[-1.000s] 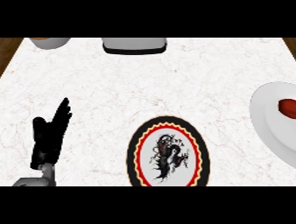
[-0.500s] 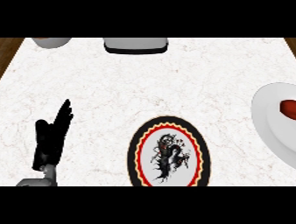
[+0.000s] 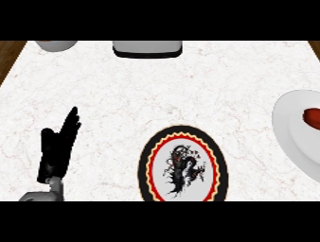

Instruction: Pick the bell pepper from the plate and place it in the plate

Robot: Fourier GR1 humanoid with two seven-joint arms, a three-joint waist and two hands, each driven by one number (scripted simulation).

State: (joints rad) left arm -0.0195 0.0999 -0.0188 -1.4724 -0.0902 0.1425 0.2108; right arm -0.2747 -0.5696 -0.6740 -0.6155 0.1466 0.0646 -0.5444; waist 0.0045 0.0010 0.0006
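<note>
Bell pepper (image 3: 317, 118) on white plate (image 3: 292, 134), far right. Left hand (image 3: 58, 146) open, fingers straight, well apart at left; patterned plate (image 3: 149, 163) between. Right hand barely seen, a black fingertip at right edge over white plate.

Counter (image 3: 163, 90): white marble, faint pinkish-grey veins; brown wood grain beyond both side edges. Bell pepper (image 3: 317, 117): red, darker shaded patch. White plate (image 3: 296, 137) under it: plain, grey shading toward lower rim. Patterned plate (image 3: 151, 160): black outer band, red scalloped ring edged yellow, white centre with black dragon-like figure, small red touches. Left hand (image 3: 57, 149): black, fingers black; forearm grey. Far edge: pale grey object with black base (image 3: 147, 48); pale bowl-like item (image 3: 56, 44) with reddish inside.
</note>
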